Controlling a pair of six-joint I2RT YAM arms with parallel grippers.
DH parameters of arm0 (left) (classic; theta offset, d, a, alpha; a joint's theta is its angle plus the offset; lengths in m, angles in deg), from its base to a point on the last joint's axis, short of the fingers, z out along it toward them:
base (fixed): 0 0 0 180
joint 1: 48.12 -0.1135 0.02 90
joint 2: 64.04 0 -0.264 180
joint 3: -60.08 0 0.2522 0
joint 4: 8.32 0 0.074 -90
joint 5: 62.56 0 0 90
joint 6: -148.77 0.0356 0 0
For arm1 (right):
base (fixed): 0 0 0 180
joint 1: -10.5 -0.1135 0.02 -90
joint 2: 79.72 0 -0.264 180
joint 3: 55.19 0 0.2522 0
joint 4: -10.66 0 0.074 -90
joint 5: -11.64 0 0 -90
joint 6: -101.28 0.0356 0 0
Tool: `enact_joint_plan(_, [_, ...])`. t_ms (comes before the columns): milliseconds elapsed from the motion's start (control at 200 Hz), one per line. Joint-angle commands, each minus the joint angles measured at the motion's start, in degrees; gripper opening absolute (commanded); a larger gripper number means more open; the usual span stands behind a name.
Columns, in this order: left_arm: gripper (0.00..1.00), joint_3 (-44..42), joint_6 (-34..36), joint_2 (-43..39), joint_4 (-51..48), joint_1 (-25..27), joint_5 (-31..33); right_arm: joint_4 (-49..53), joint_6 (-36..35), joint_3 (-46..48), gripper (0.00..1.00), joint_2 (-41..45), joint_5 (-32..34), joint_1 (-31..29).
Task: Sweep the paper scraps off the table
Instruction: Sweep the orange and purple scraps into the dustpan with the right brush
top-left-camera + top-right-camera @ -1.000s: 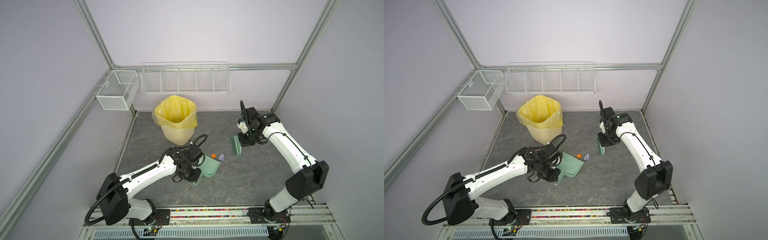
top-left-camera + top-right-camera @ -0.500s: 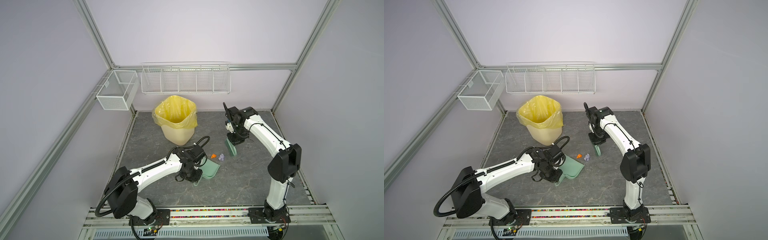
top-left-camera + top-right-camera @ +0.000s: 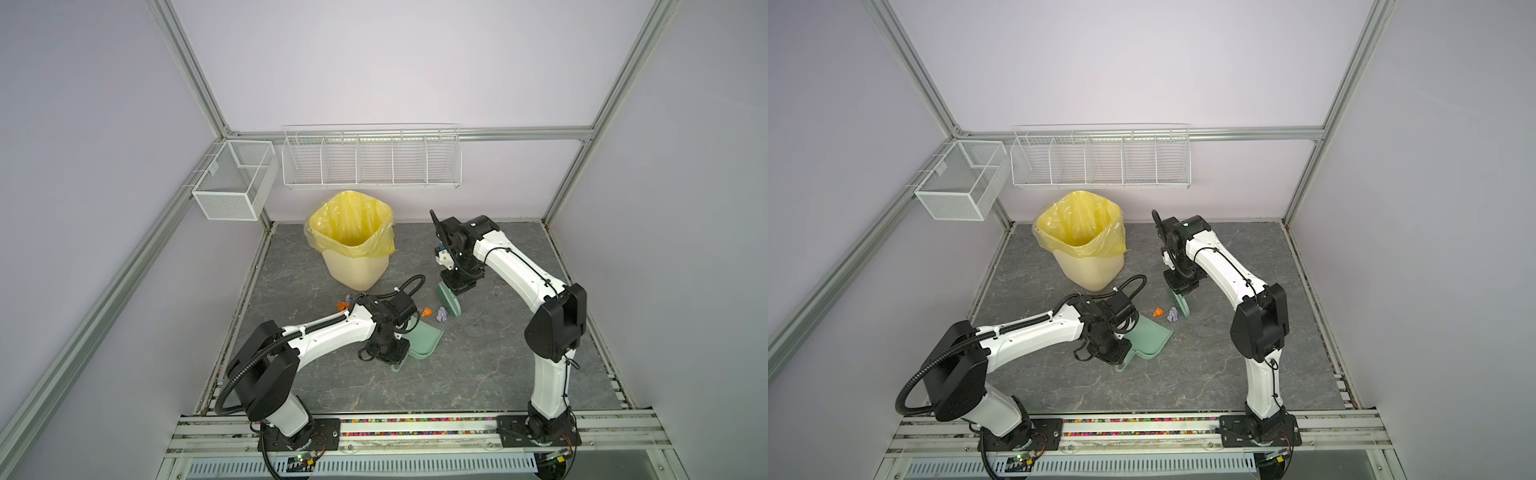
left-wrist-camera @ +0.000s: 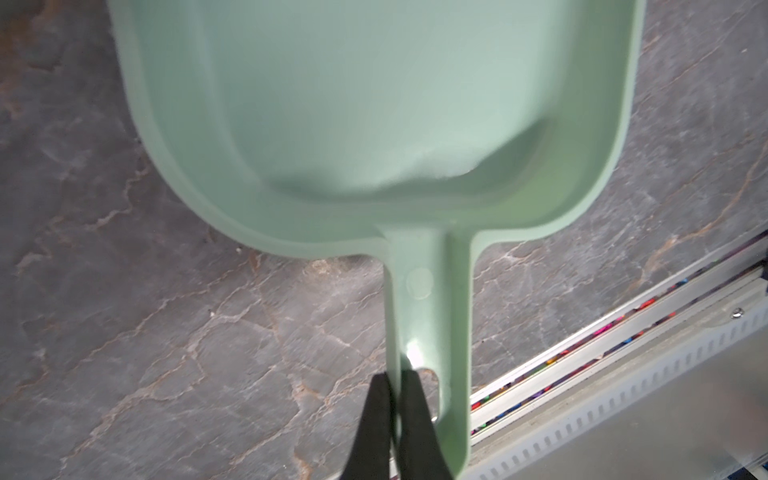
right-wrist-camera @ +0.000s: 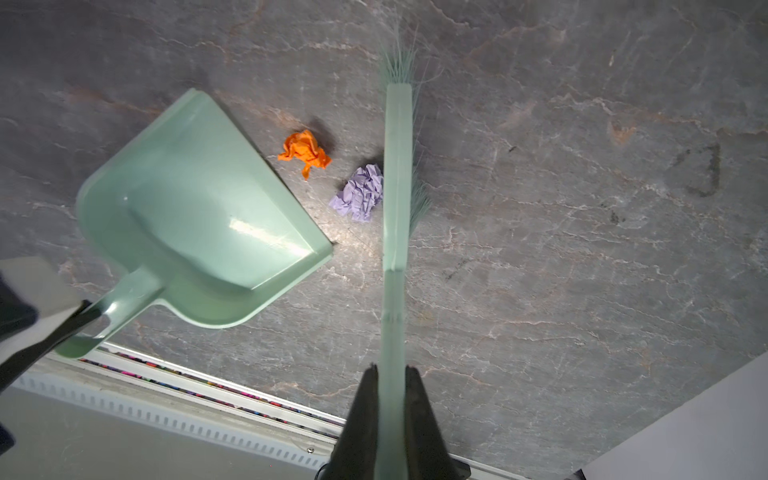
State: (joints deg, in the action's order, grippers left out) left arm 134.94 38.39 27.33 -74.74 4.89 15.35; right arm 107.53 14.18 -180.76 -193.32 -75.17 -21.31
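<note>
Paper scraps [image 5: 304, 153]: orange + lavender wads lie on the table [image 5: 582, 249] btwn dustpan [image 5: 199, 208] lip and brush [image 5: 397, 187]; the lavender one touches the brush. Your left gripper [image 4: 395, 399] is clamped on the dustpan handle, arm stretched low, wrist pointing down. Your right gripper [image 5: 392, 374] pinches the brush handle, elbow raised, wrist pointing down.

Two paper scraps [image 3: 441, 314] are being sandwiched on the table [image 3: 478, 365]: dustpan [image 3: 424, 340] at 7 o'clock, brush [image 3: 449, 305] at 2, bin [image 3: 353, 249] being kept at 10.
</note>
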Motion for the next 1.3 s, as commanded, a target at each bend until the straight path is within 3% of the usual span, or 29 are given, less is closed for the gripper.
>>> enact_joint_plan(0, [0.0,2.5,0.74,1.06,0.42,0.07,-1.24,1.19,-1.75,-0.78,0.07,-0.57,-3.42,-1.28])
enact_joint_plan(585, [0.0,5.1,1.4,5.33,0.19,-1.11,-1.04,-1.13,-1.25,7.41,0.07,10.17,-11.41,-5.16])
enact_joint_plan(890, [0.0,5.41,0.96,4.96,-0.77,-1.4,-0.77,-3.76,0.83,7.53,0.07,12.16,-5.53,-3.72])
enact_joint_plan(1295, [0.0,6.04,0.44,5.36,-1.2,-2.5,-1.47,-1.31,-2.43,-10.32,0.07,-2.83,-1.04,-1.21])
